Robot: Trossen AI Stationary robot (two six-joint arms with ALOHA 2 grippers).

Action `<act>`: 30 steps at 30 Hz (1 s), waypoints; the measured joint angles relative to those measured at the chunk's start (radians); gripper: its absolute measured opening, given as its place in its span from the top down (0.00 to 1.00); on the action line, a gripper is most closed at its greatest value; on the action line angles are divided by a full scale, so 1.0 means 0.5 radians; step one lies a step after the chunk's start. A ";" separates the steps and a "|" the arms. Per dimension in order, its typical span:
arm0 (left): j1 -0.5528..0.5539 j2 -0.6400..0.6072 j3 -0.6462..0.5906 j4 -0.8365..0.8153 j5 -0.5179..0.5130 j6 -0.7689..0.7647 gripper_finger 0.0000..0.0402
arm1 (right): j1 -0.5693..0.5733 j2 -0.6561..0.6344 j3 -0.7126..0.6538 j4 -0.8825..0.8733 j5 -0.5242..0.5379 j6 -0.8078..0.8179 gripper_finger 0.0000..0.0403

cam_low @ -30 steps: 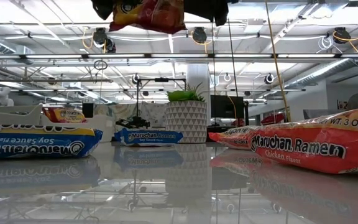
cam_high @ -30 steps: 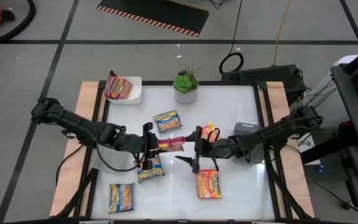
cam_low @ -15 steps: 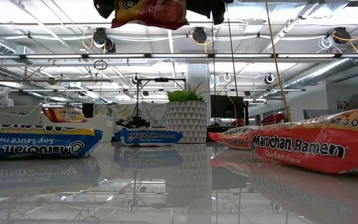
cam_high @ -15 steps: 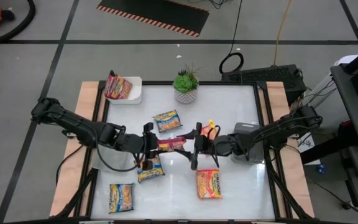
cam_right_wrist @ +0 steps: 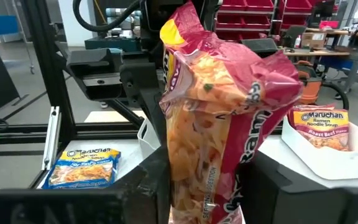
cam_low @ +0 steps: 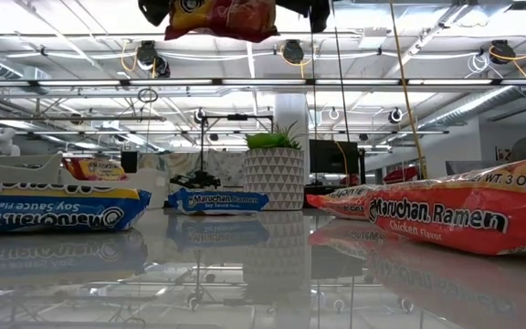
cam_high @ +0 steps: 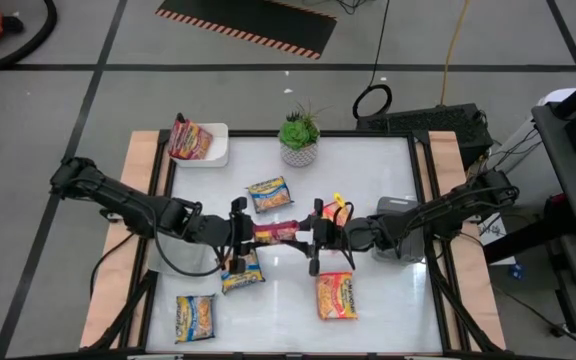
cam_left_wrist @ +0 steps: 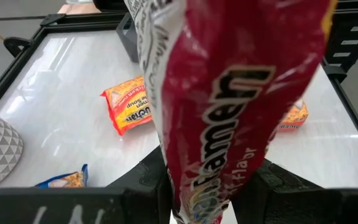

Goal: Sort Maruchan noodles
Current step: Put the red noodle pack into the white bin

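Note:
A dark red Maruchan noodle packet [cam_high: 276, 232] hangs in the air over the table's middle, between my two grippers. My left gripper [cam_high: 240, 233] is shut on its left end and my right gripper [cam_high: 314, 238] on its right end. The low view shows the packet [cam_low: 222, 16] at the top with a dark gripper at each side. Blue packets [cam_high: 268, 193], [cam_high: 241, 276], [cam_high: 195, 317] and orange packets [cam_high: 336, 295], [cam_high: 339, 209] lie flat on the table. Another red packet [cam_high: 190, 140] lies in the white tray [cam_high: 218, 152]. My left gripper pinches the packet's left end [cam_left_wrist: 197, 196] between its two fingers. It comes from the table's left, slanting slightly down. The packet stands on edge, clear of the table, reaching away toward the other gripper. My right gripper pinches the packet's right end [cam_right_wrist: 197, 186] between its two fingers [cam_right_wrist: 157, 183], coming level from the table's right. The wrapper is crumpled where the fingers stand against it. The packet is lifted clear.
A potted plant [cam_high: 299, 140] stands at the far middle edge. A grey tray [cam_high: 398, 208] lies under my right arm. Wooden rails [cam_high: 140, 180] run along the table's left and right sides. Bare white tabletop lies near the front middle and far right.
My right gripper's fingers stood wide apart around the packet's right end and have closed in on it. The packet stays aloft between both grippers. My left gripper has kept its hold.

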 joint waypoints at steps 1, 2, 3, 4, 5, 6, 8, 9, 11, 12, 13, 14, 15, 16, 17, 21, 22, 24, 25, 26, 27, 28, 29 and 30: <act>-0.003 0.000 0.000 0.002 0.000 0.005 0.69 | 0.000 0.000 0.000 0.001 0.000 -0.001 0.68; -0.007 0.000 0.000 0.002 0.000 0.005 0.69 | 0.000 0.000 0.000 0.004 0.000 -0.007 0.67; -0.011 0.000 0.000 0.003 -0.004 0.006 0.68 | 0.000 0.000 -0.001 0.013 -0.001 -0.016 0.67; -0.016 0.000 0.000 0.007 -0.008 0.011 0.66 | 0.000 0.000 -0.001 0.025 -0.003 -0.030 0.67; -0.022 0.000 0.000 0.014 -0.008 0.015 0.64 | 0.001 0.000 -0.001 0.038 -0.004 -0.040 0.68; -0.026 0.000 0.000 0.021 -0.008 0.019 0.61 | 0.001 0.000 -0.001 0.047 -0.005 -0.044 0.68; -0.031 0.000 0.000 0.028 -0.017 0.020 0.54 | 0.001 0.000 -0.001 0.062 -0.003 -0.054 0.69; -0.037 0.000 0.000 0.034 -0.050 0.020 0.51 | 0.000 -0.003 -0.001 0.071 -0.001 -0.060 0.69; -0.052 0.000 0.000 0.044 -0.153 0.020 0.45 | 0.000 -0.014 -0.001 0.077 0.002 -0.067 0.69; -0.059 0.000 0.000 0.051 -0.203 0.020 0.43 | 0.000 -0.023 -0.001 0.081 0.003 -0.067 0.69; -0.068 0.000 0.000 0.054 -0.250 0.018 0.41 | 0.001 -0.043 -0.001 0.071 0.003 -0.061 0.69; -0.077 0.000 0.000 0.060 -0.286 0.017 0.39 | 0.002 -0.056 -0.002 0.065 0.003 -0.044 0.69; -0.087 0.000 0.000 0.079 -0.312 0.018 0.39 | 0.002 -0.072 -0.002 0.073 0.002 -0.025 0.69; -0.098 0.000 0.000 0.102 -0.335 0.019 0.38 | 0.003 -0.090 -0.002 0.073 0.003 -0.015 0.69; -0.110 0.000 0.000 0.119 -0.359 0.019 0.38 | 0.007 -0.110 -0.002 0.068 0.002 -0.012 0.69; -0.165 0.000 0.000 0.176 -0.458 0.021 0.38 | 0.046 -0.174 -0.002 0.061 0.004 -0.036 0.69; -0.179 0.000 0.000 0.186 -0.487 0.021 0.38 | 0.059 -0.191 -0.007 0.066 0.005 -0.045 0.69; -0.206 -0.001 0.000 0.193 -0.533 0.021 0.38 | 0.083 -0.228 -0.043 0.134 0.006 -0.053 0.69; -0.222 -0.005 0.000 0.194 -0.552 0.022 0.38 | 0.094 -0.249 -0.071 0.186 0.004 -0.075 0.69; -0.238 -0.012 0.000 0.203 -0.564 0.022 0.38 | 0.106 -0.276 -0.110 0.246 0.004 -0.107 0.69; -0.252 -0.021 -0.001 0.225 -0.574 0.023 0.38 | 0.110 -0.301 -0.162 0.322 0.005 -0.134 0.69; -0.264 -0.031 -0.001 0.254 -0.581 0.026 0.38 | 0.111 -0.323 -0.224 0.428 0.005 -0.150 0.69; -0.281 -0.040 -0.001 0.283 -0.585 0.032 0.38 | 0.110 -0.344 -0.297 0.558 0.003 -0.159 0.69; -0.297 -0.044 -0.001 0.311 -0.586 0.040 0.38 | 0.109 -0.357 -0.380 0.704 0.003 -0.161 0.69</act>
